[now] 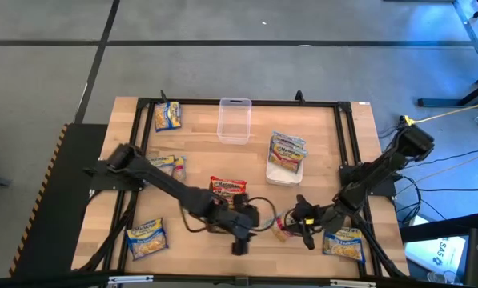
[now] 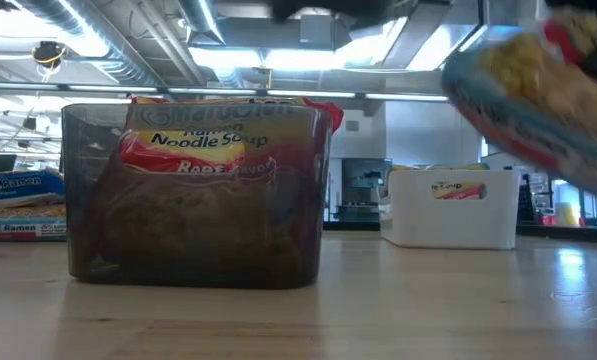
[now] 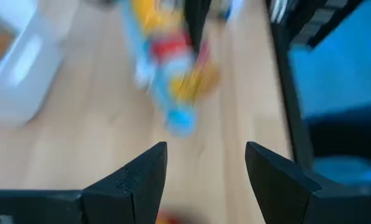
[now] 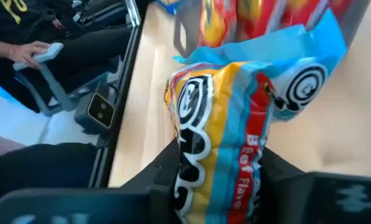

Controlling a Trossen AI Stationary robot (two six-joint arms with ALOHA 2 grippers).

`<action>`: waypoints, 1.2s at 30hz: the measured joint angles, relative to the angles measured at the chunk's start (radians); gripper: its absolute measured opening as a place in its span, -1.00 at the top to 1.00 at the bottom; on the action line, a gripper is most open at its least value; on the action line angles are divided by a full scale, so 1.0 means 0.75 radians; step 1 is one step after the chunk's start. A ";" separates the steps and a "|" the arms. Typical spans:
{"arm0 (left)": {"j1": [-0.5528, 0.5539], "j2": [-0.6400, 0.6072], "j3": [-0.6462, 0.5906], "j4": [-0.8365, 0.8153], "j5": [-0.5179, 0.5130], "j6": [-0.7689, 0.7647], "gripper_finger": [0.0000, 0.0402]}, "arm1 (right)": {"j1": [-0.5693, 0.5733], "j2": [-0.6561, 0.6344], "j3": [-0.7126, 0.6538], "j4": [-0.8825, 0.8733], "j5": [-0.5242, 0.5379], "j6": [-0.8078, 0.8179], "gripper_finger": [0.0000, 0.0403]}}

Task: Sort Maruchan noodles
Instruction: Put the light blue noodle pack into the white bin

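Now right claw point(image 4: 219, 171) clenched on blue-edged noodle packet point(image 4: 235, 124), left claw point(image 3: 205, 177) released, nearby

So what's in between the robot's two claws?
Only bare wooden table and a loop of black cable, seen from above. The open left gripper is empty; the right gripper pinches a blue-edged Maruchan packet, which its wrist camera shows.

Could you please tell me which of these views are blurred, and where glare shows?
Left wrist view: the blue-edged plastic noodle packet is smeared by blur. Low view: a packet at the upper right is blurred, the dark translucent bin sharp, ceiling lights glaring. Right wrist view: the right claw grips a sharp packet. High view: even light.
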 joint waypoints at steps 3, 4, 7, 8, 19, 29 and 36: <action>-0.025 -0.099 -0.096 -0.070 -0.022 -0.016 -0.05 | -0.002 -0.083 0.060 -0.154 0.062 -0.101 0.57; -0.032 -0.142 -0.146 -0.061 -0.022 -0.026 -0.05 | -0.014 -0.109 0.085 -0.214 0.086 -0.126 0.55; -0.047 -0.308 -0.337 0.072 -0.073 -0.041 -0.05 | -0.082 -0.182 0.178 -0.409 0.084 -0.158 0.51; -0.049 -0.363 -0.411 0.139 -0.094 -0.041 -0.05 | -0.114 -0.193 0.220 -0.462 0.066 -0.187 0.51; -0.033 -0.790 -1.095 0.686 -0.309 -0.001 -0.06 | -0.580 -0.212 0.705 -1.222 -0.143 -0.579 0.54; 0.004 -0.862 -1.303 0.911 -0.334 0.020 -0.05 | -1.021 -0.168 0.919 -1.604 -0.518 -0.803 0.53; 0.013 -0.855 -1.304 0.925 -0.326 0.018 -0.05 | -1.207 -0.079 0.954 -1.789 -0.652 -0.932 0.53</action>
